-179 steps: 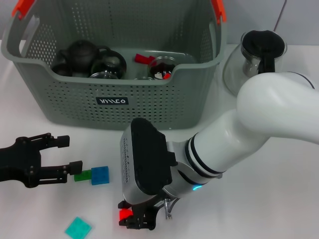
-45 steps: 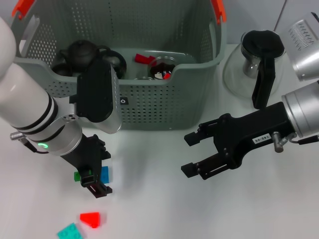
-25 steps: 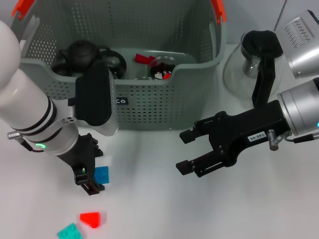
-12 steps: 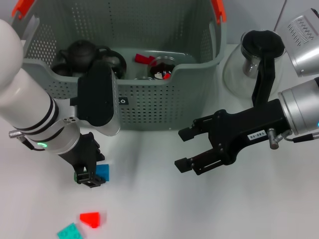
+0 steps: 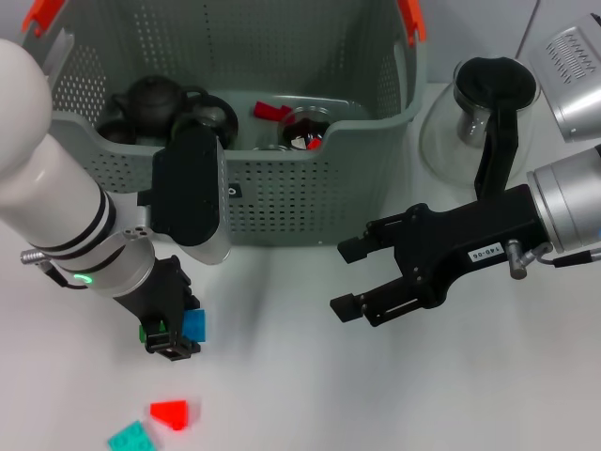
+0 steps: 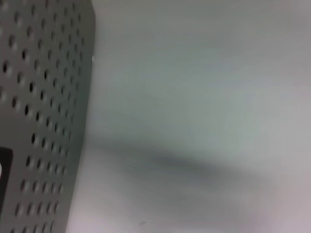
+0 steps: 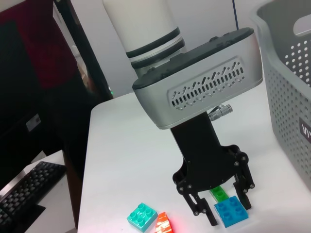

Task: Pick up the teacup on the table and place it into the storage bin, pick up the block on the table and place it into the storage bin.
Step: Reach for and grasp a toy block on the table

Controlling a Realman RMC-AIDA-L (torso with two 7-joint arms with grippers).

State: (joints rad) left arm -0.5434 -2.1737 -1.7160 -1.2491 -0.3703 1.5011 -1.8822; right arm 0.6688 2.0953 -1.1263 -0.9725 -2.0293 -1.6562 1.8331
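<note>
Left gripper (image 5: 169, 338) down at the table, fingers (image 7: 241, 191) narrowed around the blue block, with the green block touching it. Right gripper (image 5: 352, 277) hovers well apart, fingers spread wide, holding nothing. Storage bin (image 5: 310, 202) stands behind both.

The white table (image 5: 282, 395) bears the storage bin (image 5: 310, 193), blocks (image 5: 171, 413) and glass pot (image 5: 479, 113).

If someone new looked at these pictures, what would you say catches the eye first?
Probably the left gripper down over the green block and blue block on the white table, with the right gripper open nearby. Behind them stands the big grey-green storage bin.
</note>
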